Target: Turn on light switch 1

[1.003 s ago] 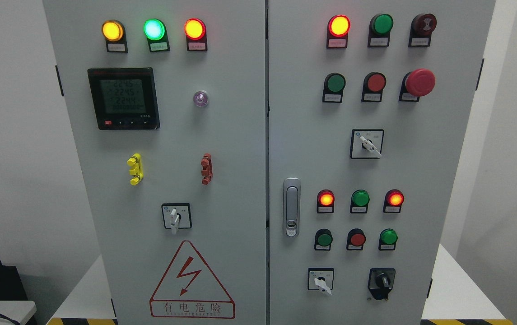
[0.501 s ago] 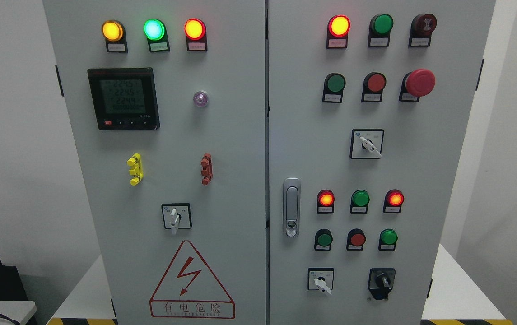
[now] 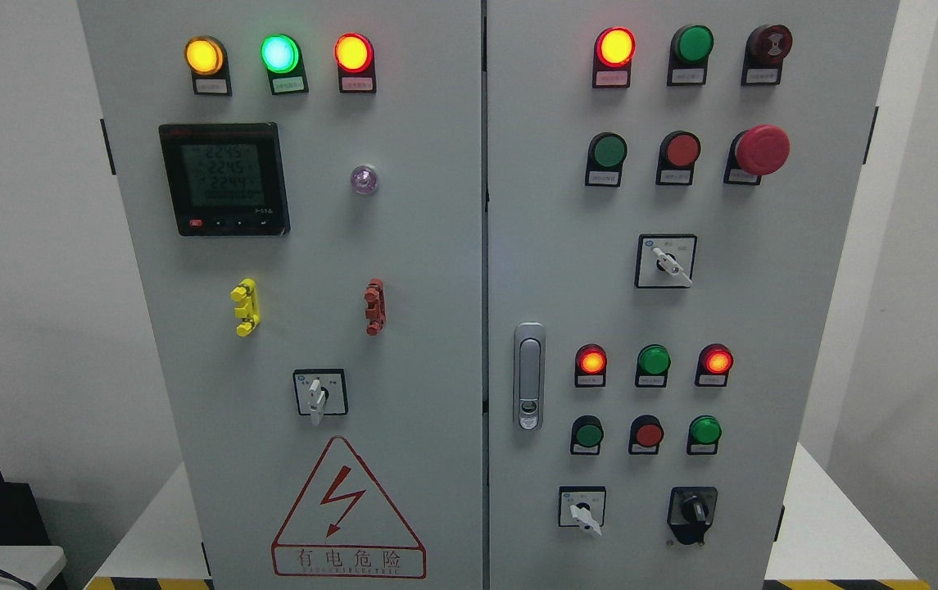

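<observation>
1. A grey two-door electrical control cabinet (image 3: 403, 246) fills the head view, standing on a white table (image 3: 833, 524).
2. Neither robot hand shows in the frame, so the state of the fingers cannot be told, and nothing can be placed relative to them.
3. Labels under the controls are too small to read, so which control is light switch 1 cannot be told. Four rotary selectors are visible.
4. On the left door, a white-handled selector (image 3: 319, 395) sits above the red lightning warning triangle (image 3: 347, 512), its handle pointing down.
5. On the right door, an upper white selector (image 3: 665, 261) has its handle angled down to the right. A lower white selector (image 3: 582, 508) is turned the same way, beside a black knob selector (image 3: 692, 510).
6. Amber (image 3: 205, 55), green (image 3: 280, 53) and red (image 3: 353, 52) lamps glow along the top of the left door, above a digital meter (image 3: 223, 179) showing lit figures.
7. A red lamp (image 3: 615, 47) glows at the top of the right door. Below it to the right stands a red mushroom stop button (image 3: 761, 150).
8. Two lit red lamps (image 3: 591, 360) (image 3: 718, 360) flank an unlit green one (image 3: 654, 360), right of the silver door handle (image 3: 528, 375).
</observation>
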`<action>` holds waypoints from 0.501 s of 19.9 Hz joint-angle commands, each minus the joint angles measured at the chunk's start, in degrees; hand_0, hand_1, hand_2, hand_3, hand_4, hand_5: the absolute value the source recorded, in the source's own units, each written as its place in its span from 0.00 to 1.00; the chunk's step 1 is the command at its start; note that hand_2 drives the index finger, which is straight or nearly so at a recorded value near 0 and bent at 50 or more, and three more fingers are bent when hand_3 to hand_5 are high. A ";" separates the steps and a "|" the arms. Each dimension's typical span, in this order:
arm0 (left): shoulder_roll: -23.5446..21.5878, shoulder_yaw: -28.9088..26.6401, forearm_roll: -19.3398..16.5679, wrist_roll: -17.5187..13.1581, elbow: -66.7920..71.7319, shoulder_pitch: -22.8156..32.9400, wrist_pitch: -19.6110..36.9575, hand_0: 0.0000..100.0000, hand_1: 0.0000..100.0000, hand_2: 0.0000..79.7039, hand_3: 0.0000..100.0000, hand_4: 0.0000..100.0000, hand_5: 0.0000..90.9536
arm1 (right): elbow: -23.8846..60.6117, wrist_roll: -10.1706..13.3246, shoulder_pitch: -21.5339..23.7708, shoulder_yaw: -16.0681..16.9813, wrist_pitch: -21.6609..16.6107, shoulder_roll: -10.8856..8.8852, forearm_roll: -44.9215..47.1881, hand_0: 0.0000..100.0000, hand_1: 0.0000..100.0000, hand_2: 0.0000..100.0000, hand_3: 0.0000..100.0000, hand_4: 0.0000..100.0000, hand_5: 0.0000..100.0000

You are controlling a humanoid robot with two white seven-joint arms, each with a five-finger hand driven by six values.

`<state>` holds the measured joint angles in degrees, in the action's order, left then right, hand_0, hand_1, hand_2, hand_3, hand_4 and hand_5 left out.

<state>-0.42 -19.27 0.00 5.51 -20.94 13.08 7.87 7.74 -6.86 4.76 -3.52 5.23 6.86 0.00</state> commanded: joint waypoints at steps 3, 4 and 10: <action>-2.05 -11.83 -0.53 2.30 -18.23 1.86 4.69 0.44 0.06 0.00 0.01 0.03 0.00 | 0.00 0.01 -0.02 0.00 -0.05 0.00 1.05 0.12 0.39 0.00 0.00 0.00 0.00; -2.04 -12.02 -0.61 3.71 -20.96 1.95 4.70 0.44 0.05 0.00 0.02 0.05 0.00 | 0.00 0.01 -0.02 0.00 -0.05 0.00 0.97 0.12 0.39 0.00 0.00 0.00 0.00; -3.19 -14.74 -0.62 4.42 -35.38 1.95 4.61 0.47 0.03 0.00 0.20 0.24 0.00 | 0.00 0.01 -0.02 0.00 -0.05 0.00 0.97 0.12 0.39 0.00 0.00 0.00 0.00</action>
<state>-1.90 -26.93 0.00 9.38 -36.19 14.75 12.30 7.73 -6.86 4.74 -3.52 5.23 6.86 0.00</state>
